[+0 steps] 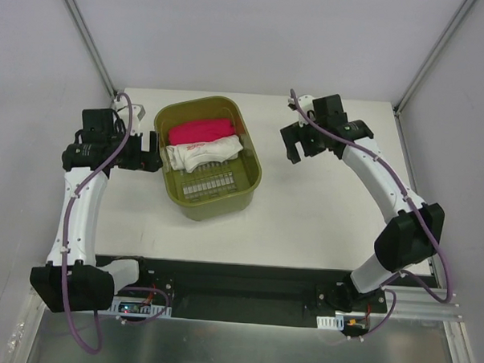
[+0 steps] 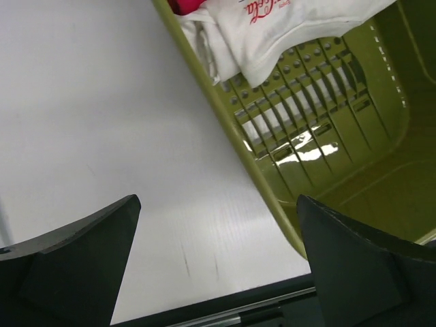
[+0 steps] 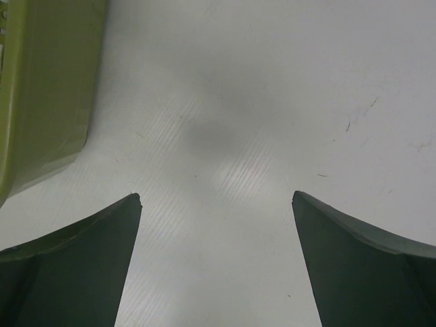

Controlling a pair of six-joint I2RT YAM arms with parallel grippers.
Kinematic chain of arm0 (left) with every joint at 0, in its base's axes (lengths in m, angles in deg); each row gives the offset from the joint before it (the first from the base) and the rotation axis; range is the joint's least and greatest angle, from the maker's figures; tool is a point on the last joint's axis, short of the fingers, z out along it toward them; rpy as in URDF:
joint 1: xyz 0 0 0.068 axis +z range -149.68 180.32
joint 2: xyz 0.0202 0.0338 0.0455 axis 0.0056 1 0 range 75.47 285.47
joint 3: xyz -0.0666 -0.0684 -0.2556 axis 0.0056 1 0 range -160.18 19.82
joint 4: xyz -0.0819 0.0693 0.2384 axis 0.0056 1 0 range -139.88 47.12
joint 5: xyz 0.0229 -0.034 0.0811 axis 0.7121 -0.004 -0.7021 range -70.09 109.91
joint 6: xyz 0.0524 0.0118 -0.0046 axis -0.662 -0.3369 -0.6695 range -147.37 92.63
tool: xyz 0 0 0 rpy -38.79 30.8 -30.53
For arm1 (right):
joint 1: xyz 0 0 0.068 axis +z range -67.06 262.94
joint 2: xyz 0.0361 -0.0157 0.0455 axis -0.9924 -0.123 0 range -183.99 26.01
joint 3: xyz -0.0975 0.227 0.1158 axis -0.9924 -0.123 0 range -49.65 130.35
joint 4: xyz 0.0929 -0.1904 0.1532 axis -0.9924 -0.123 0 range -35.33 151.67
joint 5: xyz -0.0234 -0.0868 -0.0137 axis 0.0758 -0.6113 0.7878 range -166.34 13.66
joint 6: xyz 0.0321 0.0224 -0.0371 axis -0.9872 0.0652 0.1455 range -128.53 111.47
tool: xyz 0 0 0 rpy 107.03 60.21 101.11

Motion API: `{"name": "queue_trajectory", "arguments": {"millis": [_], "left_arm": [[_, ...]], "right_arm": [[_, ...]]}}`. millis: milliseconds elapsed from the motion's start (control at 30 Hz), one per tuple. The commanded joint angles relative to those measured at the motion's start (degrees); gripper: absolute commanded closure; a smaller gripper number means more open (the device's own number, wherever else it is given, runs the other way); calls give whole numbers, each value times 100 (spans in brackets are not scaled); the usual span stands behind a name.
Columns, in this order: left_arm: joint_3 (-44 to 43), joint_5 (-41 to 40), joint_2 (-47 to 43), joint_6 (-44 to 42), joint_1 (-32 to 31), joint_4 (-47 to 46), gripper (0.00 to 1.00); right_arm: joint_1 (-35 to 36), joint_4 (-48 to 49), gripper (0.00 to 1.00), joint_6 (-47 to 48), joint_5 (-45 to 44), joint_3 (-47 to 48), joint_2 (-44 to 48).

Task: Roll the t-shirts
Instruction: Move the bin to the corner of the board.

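Two t-shirts lie rolled in an olive-green basket (image 1: 250, 182): a bright pink bundle (image 1: 200, 131) at the back and a white one with red lettering (image 1: 203, 154) just in front of it. The left wrist view shows the white roll (image 2: 286, 27) and a sliver of the pink one (image 2: 184, 5) over the basket's slotted floor. My left gripper (image 1: 152, 156) hovers just left of the basket rim (image 2: 225, 116), open and empty. To the right of the basket, my right gripper (image 1: 298, 144) is open and empty above the bare table, and the basket's outer wall (image 3: 48, 95) is at its left.
The white table (image 1: 321, 217) spreads around the basket, with grey walls and metal frame posts (image 1: 87, 38) on three sides. A black base rail (image 1: 237, 290) runs along the near edge.
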Motion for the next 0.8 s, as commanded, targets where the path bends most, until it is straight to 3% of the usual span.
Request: {"name": "queue_trajectory", "arguments": {"millis": [0,167,533,600,767], "left_arm": [[-164,652,330,599,40,-115,1],[12,346,453,1029,-30,-738,1],[-1473,-15,2438,1120,-373,-415,1],[-1421,-121,2562,1146,-382,-274,3],[-1350,-191,2738,506,-330,454,24]], "right_arm": [[49,-69,4,28,127,254,-164],[57,-166,4,54,47,237,-234],[101,-70,4,379,-295,-228,11],[110,-43,4,432,-392,-317,143],[93,27,4,608,-866,-598,398]]}}
